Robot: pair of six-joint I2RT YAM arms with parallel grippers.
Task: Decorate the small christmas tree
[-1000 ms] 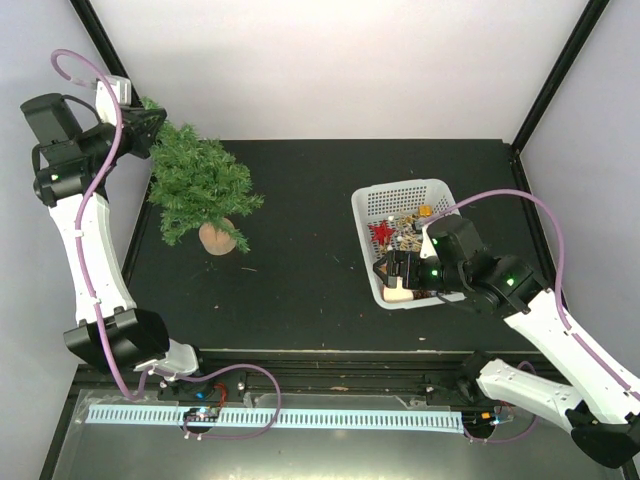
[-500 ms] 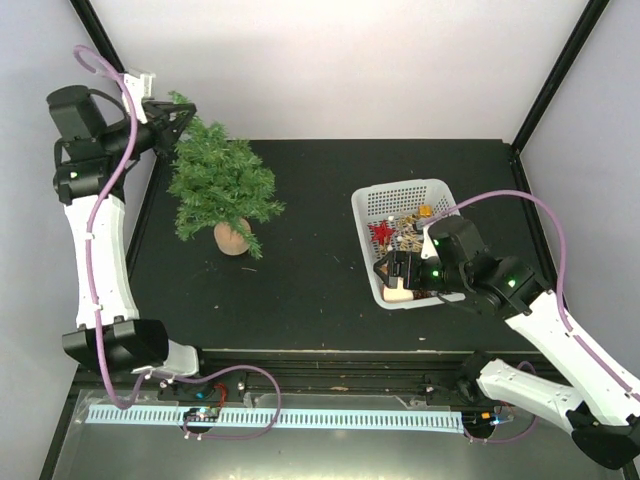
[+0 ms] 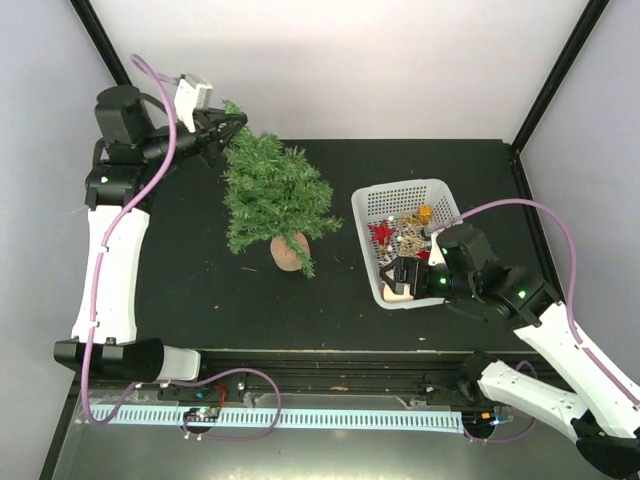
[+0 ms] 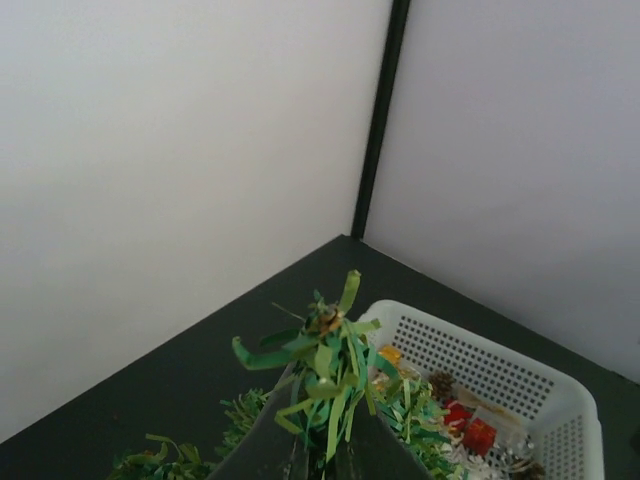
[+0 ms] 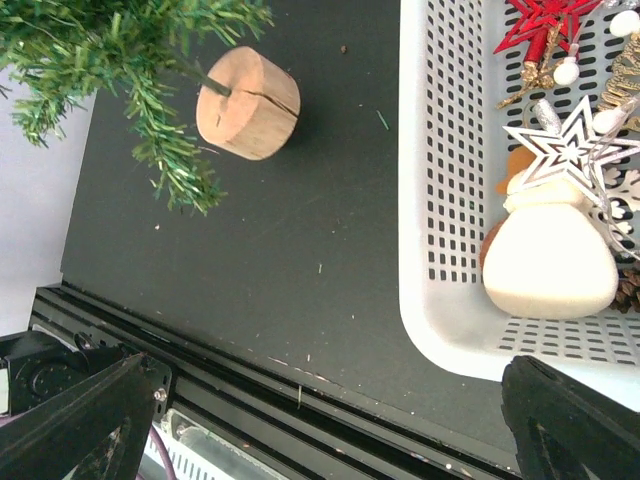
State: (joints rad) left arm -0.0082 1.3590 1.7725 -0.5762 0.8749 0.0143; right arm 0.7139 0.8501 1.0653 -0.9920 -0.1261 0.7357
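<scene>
The small christmas tree [image 3: 275, 195], bushy green on a round tan base [image 3: 290, 250], stands tilted left of the middle of the table. My left gripper [image 3: 222, 128] is shut on its top tip. In the left wrist view the green tip [image 4: 330, 345] sticks out from between the closed fingers [image 4: 390, 455]. My right gripper [image 3: 400, 280] hangs open over the near left corner of the white basket [image 3: 400, 188], holding nothing. Its wrist view shows the tan base [image 5: 248, 103], low branches [image 5: 120, 40] and the basket wall [image 5: 420, 250], with both fingers [image 5: 80, 420] spread wide.
The basket holds ornaments: a red star [image 5: 545, 25], a white star [image 5: 565, 145], a cream rounded figure [image 5: 550, 260], a red gift box [image 4: 478, 437] and a pine cone [image 4: 440, 385]. The table's near rail [image 5: 250, 400] runs below the right gripper. Walls close the back and sides.
The left arm has carried the tree by its tip from the far left edge rightward, close to the basket. The right gripper stayed open and shifted slightly toward the near edge.
</scene>
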